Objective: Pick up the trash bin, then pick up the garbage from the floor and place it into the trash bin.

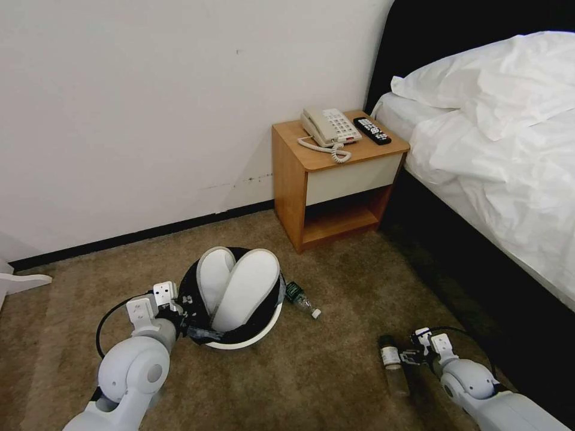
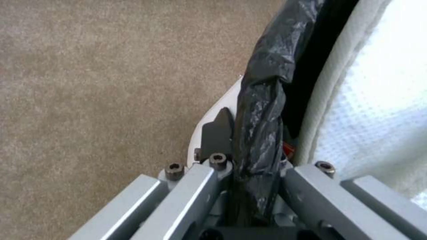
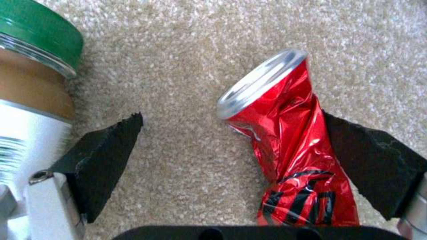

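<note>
Two grippers: left (image 2: 242, 156) pinches crinkled bin liner (image 2: 262, 100); right (image 3: 231, 150) gapes around crushed can (image 3: 289, 150).

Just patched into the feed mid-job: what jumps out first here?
Two white slippers stand stuffed in the trash bin, whose bag-lined rim the left gripper clamps. Low on the carpet by the bed, the open right gripper straddles a crushed red can, with a bottle beside it.

Two pale grey rounded plastic arms; white boxy wrist blocks; looped black cables; silver finger links with dark hex screws (image 2: 174, 167); black wedge-shaped rubber pads (image 3: 102, 160).
</note>
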`<state>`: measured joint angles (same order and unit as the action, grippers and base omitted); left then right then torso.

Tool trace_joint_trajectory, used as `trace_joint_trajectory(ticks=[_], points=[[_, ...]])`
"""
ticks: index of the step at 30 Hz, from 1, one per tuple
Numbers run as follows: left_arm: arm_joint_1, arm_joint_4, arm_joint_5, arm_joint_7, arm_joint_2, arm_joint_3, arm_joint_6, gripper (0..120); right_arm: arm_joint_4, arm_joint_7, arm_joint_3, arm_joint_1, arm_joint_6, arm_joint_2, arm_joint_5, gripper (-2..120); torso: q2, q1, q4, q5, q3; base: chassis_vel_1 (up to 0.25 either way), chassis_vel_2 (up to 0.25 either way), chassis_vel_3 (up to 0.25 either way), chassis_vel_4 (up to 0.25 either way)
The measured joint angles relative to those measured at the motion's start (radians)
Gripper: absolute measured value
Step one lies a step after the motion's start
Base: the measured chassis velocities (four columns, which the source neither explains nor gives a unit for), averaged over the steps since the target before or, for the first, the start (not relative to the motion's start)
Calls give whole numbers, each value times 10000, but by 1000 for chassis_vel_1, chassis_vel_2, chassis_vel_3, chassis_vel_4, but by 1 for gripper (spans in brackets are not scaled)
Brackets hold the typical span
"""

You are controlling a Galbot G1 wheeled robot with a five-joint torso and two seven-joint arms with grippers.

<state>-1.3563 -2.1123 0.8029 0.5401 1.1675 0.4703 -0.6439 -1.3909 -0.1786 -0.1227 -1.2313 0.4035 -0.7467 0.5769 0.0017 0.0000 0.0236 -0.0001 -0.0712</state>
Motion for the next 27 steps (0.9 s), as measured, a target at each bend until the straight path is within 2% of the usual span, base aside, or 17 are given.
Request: trace_joint_trajectory(ticks=[15, 17, 19, 20, 21, 22, 24, 25, 26, 27], points=[[9, 43, -29, 20, 53, -42, 14, 1, 405, 202, 98, 321, -194, -226, -67, 99, 0, 0, 0, 0, 1, 0, 0, 0, 0], [4, 48, -30, 26, 55, -40, 18, 1, 512, 219, 278, 526, -216, -399, -65, 87, 0, 0, 0, 2, 0, 0, 0, 0, 0], [2, 50, -30, 26, 54, -36, 19, 1, 532, 220, 320, 574, -220, -429, -64, 85, 0, 0, 0, 2, 0, 0, 0, 0, 0], [-5, 52, -25, 26, 29, -3, 21, 1, 580, 219, 459, 723, -227, -531, -61, 79, 0, 0, 0, -1, 0, 0, 0, 0, 0], [-5, 52, -25, 26, 29, -3, 21, 1, 580, 219, 459, 723, -227, -531, -61, 79, 0, 0, 0, -1, 0, 0, 0, 0, 0], [-6, 53, -14, 28, 1, 19, 23, 1, 599, 220, 582, 833, -227, -606, -52, 71, 0, 0, 0, 1, 0, 0, 0, 0, 0], [-6, 52, -7, 29, -7, 31, 25, 1, 607, 220, 649, 895, -227, -647, -43, 67, 0, 0, -1, 1, 0, 0, 0, 0, 0], [-6, 53, 1, 31, -10, 38, 27, 1, 640, 213, 750, 993, -227, -727, -28, 58, 1, 0, -1, 0, 0, 0, 0, 0, 0], [-6, 53, 1, 31, -10, 38, 27, 1, 640, 213, 750, 993, -227, -727, -28, 58, 1, 0, -1, 0, 0, 0, 0, 0, 0], [-9, 52, 4, 31, -11, 40, 29, 1, 672, 208, 806, 1043, -227, -779, -23, 51, 0, 0, -1, 1, 0, 0, 0, 0, 0]])
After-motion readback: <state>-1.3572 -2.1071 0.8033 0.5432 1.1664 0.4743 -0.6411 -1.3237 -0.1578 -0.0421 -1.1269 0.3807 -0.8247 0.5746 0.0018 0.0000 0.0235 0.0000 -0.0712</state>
